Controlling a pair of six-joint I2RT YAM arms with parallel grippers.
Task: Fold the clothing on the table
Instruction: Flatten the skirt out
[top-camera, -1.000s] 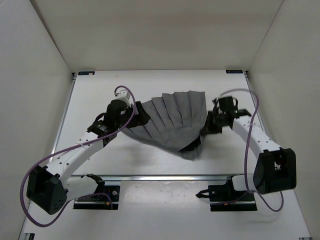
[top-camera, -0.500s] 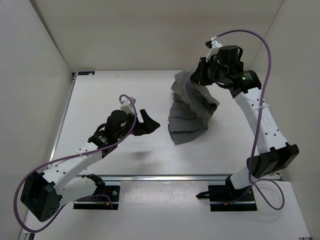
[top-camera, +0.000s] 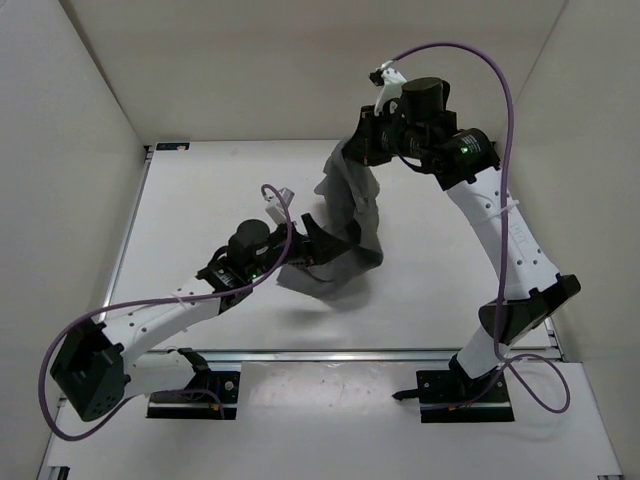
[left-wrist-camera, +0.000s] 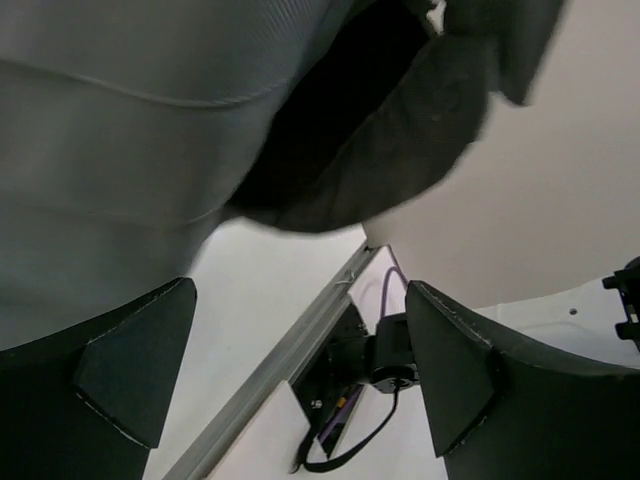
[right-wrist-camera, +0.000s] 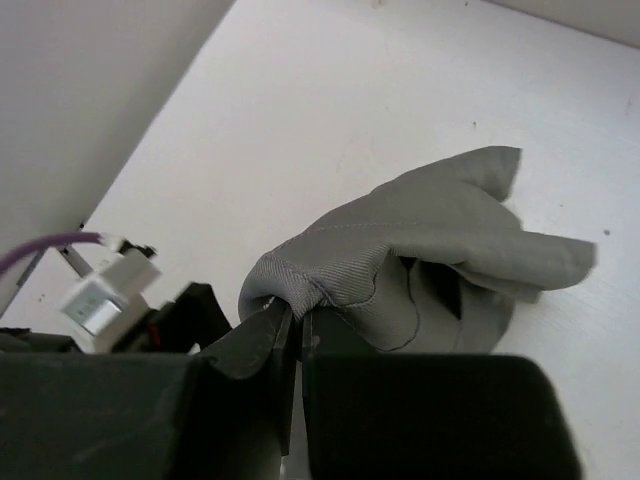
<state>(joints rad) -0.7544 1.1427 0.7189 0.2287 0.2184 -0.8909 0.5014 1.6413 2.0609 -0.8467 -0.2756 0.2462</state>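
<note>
With your right gripper (top-camera: 372, 150) pinching the clothing (top-camera: 352, 210) aloft, steer the wide-open left gripper (top-camera: 320, 243) squarely onto its hanging hem.

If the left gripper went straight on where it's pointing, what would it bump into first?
The left gripper would most likely meet the grey clothing hanging from the right gripper; it lies just ahead, though depth is unclear.
</note>
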